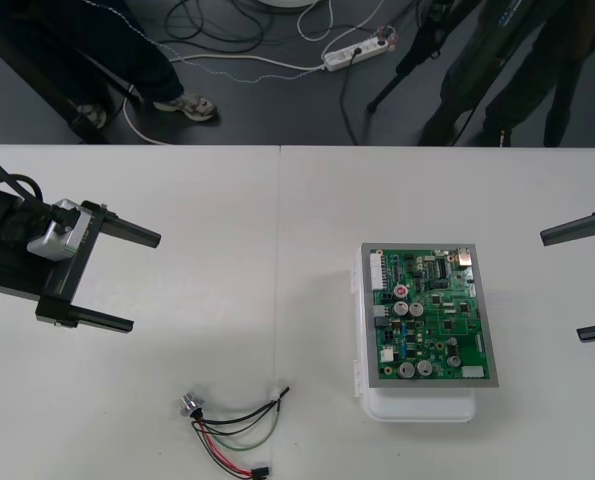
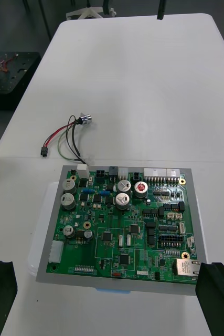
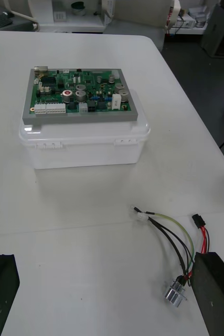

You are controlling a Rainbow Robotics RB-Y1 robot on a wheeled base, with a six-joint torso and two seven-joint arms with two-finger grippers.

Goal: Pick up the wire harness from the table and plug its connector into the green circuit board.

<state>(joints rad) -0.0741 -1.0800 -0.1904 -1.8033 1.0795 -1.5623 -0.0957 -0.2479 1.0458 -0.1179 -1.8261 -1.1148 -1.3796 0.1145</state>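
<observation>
The green circuit board (image 1: 429, 316) sits on its white base (image 1: 417, 405) right of the table's middle. The wire harness (image 1: 233, 432) lies loose on the table near the front edge, its round metal socket (image 1: 190, 405) to the left and its small black plug (image 1: 262, 470) at the front. My left gripper (image 1: 122, 282) hovers open at the left side, well behind the harness. My right gripper (image 1: 580, 283) stands open at the right edge, beside the board. In the left wrist view the harness (image 3: 177, 242) lies close to one finger; the board (image 3: 80, 100) stands further off.
A seam (image 1: 279, 270) runs front to back down the table's middle. Open table surface lies between the harness and the board, and all round the left gripper. In the right wrist view the harness (image 2: 70, 135) lies beyond the board (image 2: 122, 223).
</observation>
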